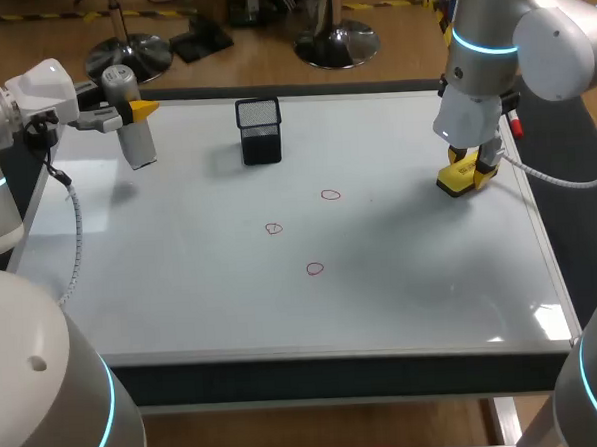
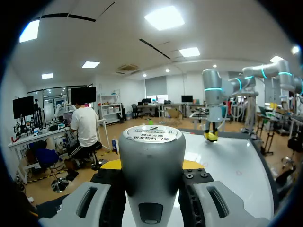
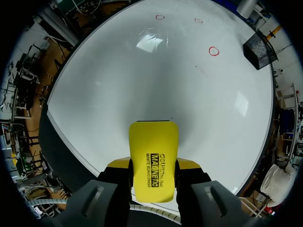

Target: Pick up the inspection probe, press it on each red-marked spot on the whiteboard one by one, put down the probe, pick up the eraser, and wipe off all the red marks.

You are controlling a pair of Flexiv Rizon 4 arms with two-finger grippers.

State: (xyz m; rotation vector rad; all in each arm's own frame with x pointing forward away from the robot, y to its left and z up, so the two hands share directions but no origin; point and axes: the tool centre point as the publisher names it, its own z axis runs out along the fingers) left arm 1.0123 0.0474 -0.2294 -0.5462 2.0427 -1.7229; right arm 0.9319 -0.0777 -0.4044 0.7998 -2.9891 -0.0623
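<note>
My left gripper (image 1: 132,111) is shut on the grey inspection probe (image 1: 133,127), holding it in the air over the whiteboard's (image 1: 181,280) far left corner. In the left wrist view the probe (image 2: 151,156) fills the space between the fingers. Three red marks (image 1: 330,194) (image 1: 273,228) (image 1: 315,269) sit near the board's middle. At the board's right side my right gripper (image 1: 468,167) is shut on the yellow eraser (image 1: 457,180), low over the surface. The right wrist view has the eraser (image 3: 154,156) between the fingers, with the marks (image 3: 214,51) well ahead.
A black mesh pen holder (image 1: 259,130) stands on the far part of the board, between the two grippers; it also shows in the right wrist view as the holder (image 3: 259,49). A red-capped marker (image 1: 515,124) shows behind my right arm at the board's right edge.
</note>
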